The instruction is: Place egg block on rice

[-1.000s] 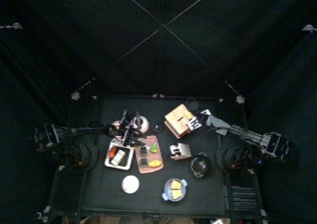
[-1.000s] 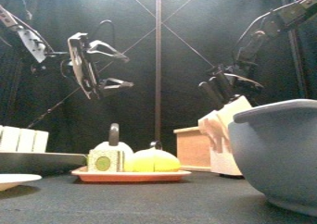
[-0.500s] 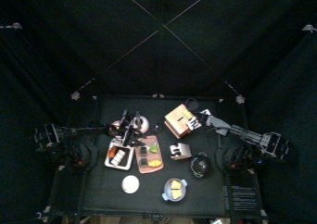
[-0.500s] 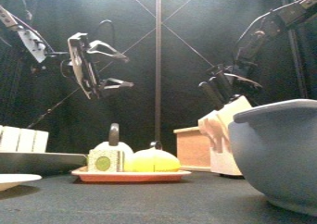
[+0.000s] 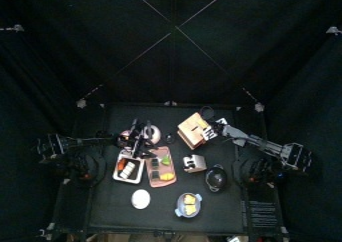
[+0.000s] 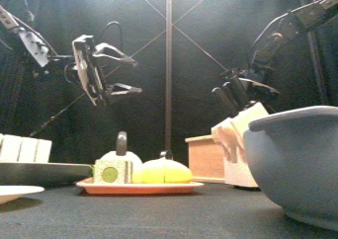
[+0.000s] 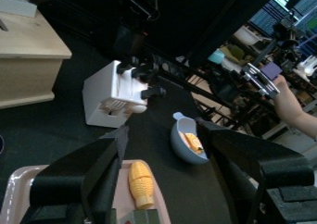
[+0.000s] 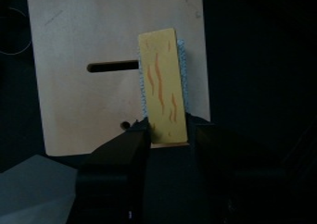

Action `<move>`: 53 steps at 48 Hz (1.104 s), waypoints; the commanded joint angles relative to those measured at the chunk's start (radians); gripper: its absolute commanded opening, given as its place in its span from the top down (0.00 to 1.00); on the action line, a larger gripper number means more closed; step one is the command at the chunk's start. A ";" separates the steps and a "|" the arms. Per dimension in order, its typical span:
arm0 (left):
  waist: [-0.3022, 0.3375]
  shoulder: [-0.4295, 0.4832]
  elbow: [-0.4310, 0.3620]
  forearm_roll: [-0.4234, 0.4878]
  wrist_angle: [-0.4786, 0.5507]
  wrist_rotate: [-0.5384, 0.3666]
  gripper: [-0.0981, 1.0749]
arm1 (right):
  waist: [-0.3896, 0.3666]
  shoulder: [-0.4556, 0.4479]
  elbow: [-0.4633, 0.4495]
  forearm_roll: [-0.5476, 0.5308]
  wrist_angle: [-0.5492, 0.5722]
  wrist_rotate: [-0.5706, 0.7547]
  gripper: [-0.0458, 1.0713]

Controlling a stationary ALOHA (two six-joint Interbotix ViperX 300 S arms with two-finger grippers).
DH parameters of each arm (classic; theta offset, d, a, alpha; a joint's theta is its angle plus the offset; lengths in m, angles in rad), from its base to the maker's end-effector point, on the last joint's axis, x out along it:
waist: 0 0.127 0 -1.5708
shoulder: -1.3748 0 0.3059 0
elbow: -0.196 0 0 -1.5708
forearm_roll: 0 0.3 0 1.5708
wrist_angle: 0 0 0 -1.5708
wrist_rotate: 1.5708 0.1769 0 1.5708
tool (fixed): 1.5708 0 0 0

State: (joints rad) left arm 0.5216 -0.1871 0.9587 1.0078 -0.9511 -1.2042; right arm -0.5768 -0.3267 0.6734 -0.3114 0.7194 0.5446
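Black curtains close in the small black table (image 5: 221, 136), and from above we see it crowded toward the middle with dishes and blocks. Our right gripper (image 8: 170, 135) hangs above a pale wooden box (image 8: 118, 66) at the table's far right part, its jaws clamped on a flat yellow egg block (image 8: 164, 84) with darker streaks along its face; a grey-blue edge shows just beside the block, and we cannot tell what it is. In the front view the same gripper (image 6: 238, 89) hovers over the box (image 6: 211, 156), clear of it. Our left gripper (image 6: 99, 70) hangs in the air on the other side with its jaws spread apart and nothing between them. Its wrist camera looks down between those jaws (image 7: 168, 177) at a yellow corn-like piece (image 7: 143, 183) lying on a pink tray (image 7: 19, 195), with a white boxy item (image 7: 111, 92) and a blue bowl (image 7: 188, 138) holding something yellow farther off. Past the curtains that view also shows a person's hand (image 7: 287, 100). In front, the tray (image 6: 138, 187) carries a white rice block wrapped with a green disc (image 6: 117, 169) and a yellow mound (image 6: 165, 171) just beside it; a large grey-blue bowl (image 6: 297, 164) fills the near right.
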 commanded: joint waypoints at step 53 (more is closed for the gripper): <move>0.000 -0.011 -0.005 -0.005 -0.005 0.002 0.12 | -0.011 -0.011 -0.029 0.025 0.014 0.008 0.21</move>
State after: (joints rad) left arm 0.5200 -0.1871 0.9649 1.0063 -0.9511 -1.2042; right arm -0.5829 -0.3252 0.6734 -0.2884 0.7317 0.5507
